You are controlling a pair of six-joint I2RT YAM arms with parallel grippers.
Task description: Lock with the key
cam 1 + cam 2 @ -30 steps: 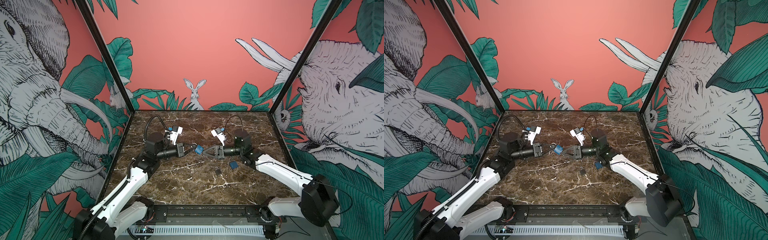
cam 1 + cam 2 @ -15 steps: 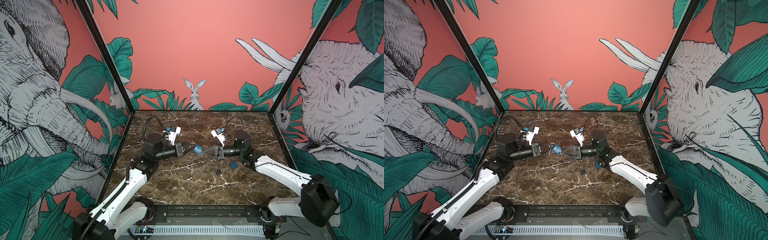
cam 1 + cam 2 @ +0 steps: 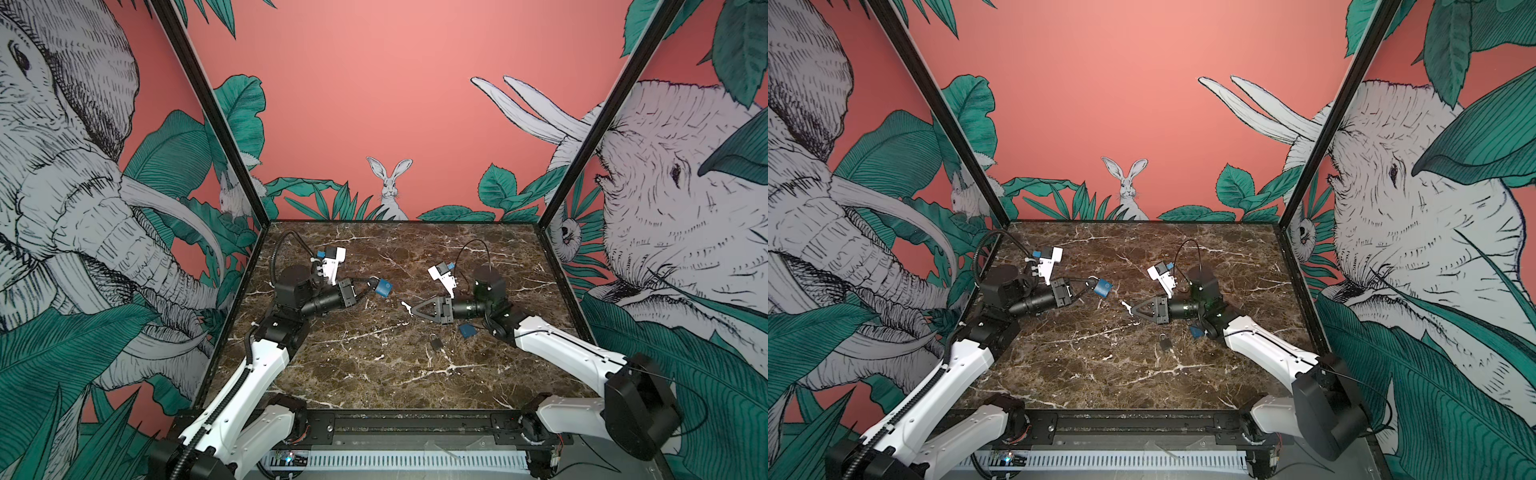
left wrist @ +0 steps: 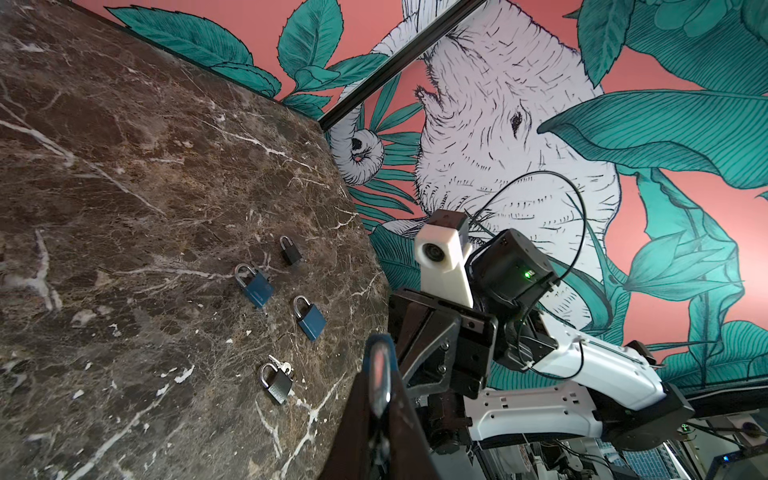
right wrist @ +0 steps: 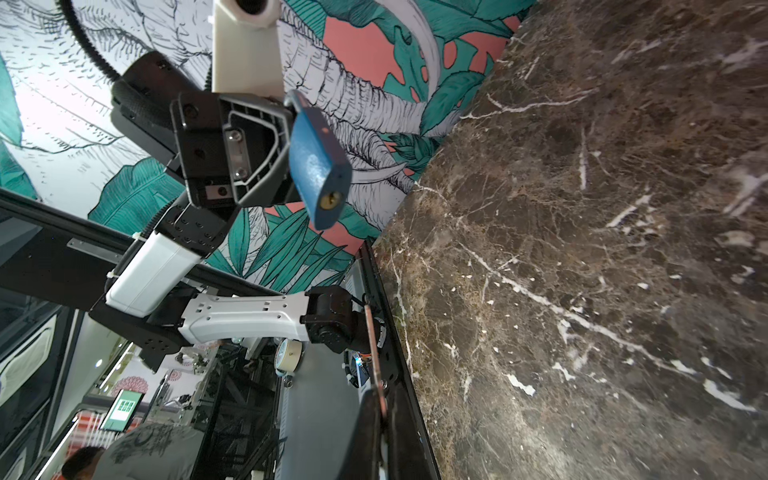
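Showing the gap that has opened between lock and key. Half a second ago the lock and the tip of the right gripper nearly met over the middle of the table. Now the left gripper has drawn the lock back towards 10 o'clock, and the two stand near each other but clearly apart.

The right gripper has hardly shifted. Its jaws have closed fully on a thin pale piece, judged to be the key, which juts from the tip towards 9 o'clock. The right wrist view shows this piece only edge-on, as a narrow strip.

The left jaws are clamped on the shackle. The blue body hangs clear of the table, at about 10 o'clock from the key. In the right wrist view the brass keyway faces the camera, empty and unobstructed.

For the task, this means the key is not in the cylinder. The separation reads as the key being drawn out of the lock after use, so both insertion and the turn are already done. Whether the shackle is pressed home cannot be told. A spare lock lies on the table at 5 o'clock from the right gripper, apart from both arms.
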